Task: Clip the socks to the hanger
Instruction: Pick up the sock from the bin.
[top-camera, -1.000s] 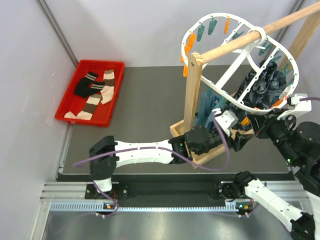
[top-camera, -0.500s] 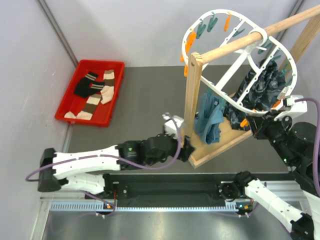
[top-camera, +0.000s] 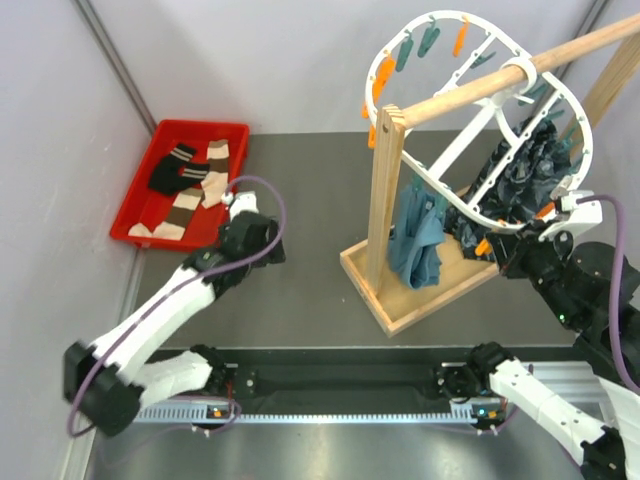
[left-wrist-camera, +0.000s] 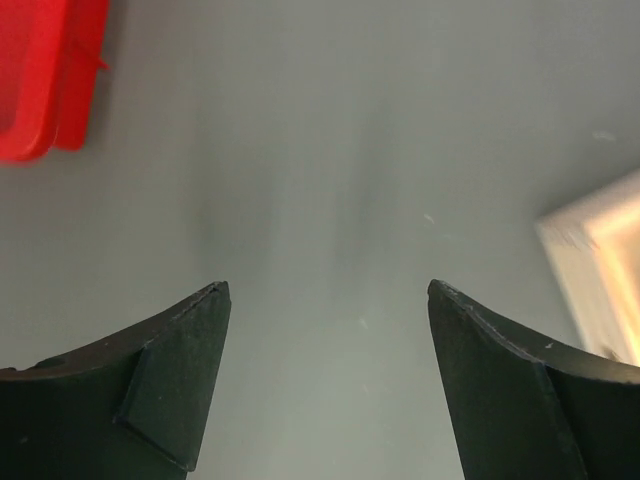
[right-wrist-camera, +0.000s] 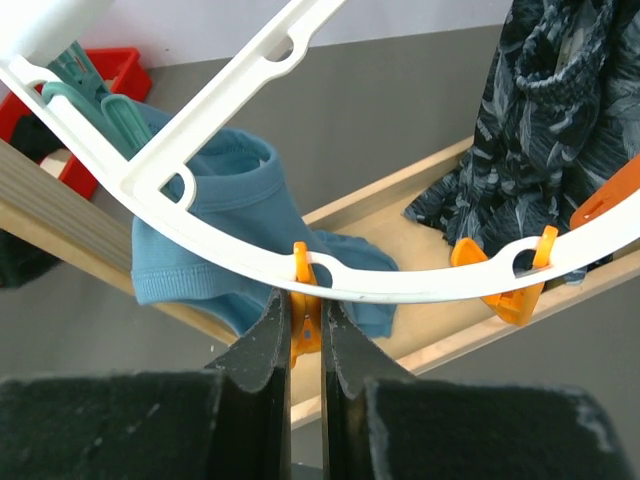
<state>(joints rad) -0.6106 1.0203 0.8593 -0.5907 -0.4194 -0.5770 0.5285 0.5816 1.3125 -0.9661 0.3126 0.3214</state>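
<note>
Red tray (top-camera: 165, 246) at the far left of the table (top-camera: 300, 200) holds the socks (top-camera: 183, 190). Two are black with white-striped cuffs, the others are banded brown and cream. All lie loose in the tray, well apart from the hanger (right-wrist-camera: 215, 112).

My left gripper (left-wrist-camera: 328, 300) is spread wide with nothing between the fingers. It hangs over bare grey table near the tray's right side. My left wrist view shows a tray corner at upper left and the edge of the wooden base (left-wrist-camera: 600, 250) at right.

My right gripper (right-wrist-camera: 305, 310) has its fingers nearly together, pinching an orange peg (right-wrist-camera: 300, 262) that dangles from the hanger's rim.

The hanger is a white oval frame with crossbars, tilted and hooked over the wooden pole (top-camera: 470, 92). A blue garment (right-wrist-camera: 220, 250) hangs under the frame just behind my pinched peg. I can't tell which peg holds it. A dark patterned cloth (right-wrist-camera: 540, 130) hangs to the right, and a second orange peg (right-wrist-camera: 500, 290) sits on the rim just below it. Teal pegs (right-wrist-camera: 90, 95) show at upper left of the rim.
</note>
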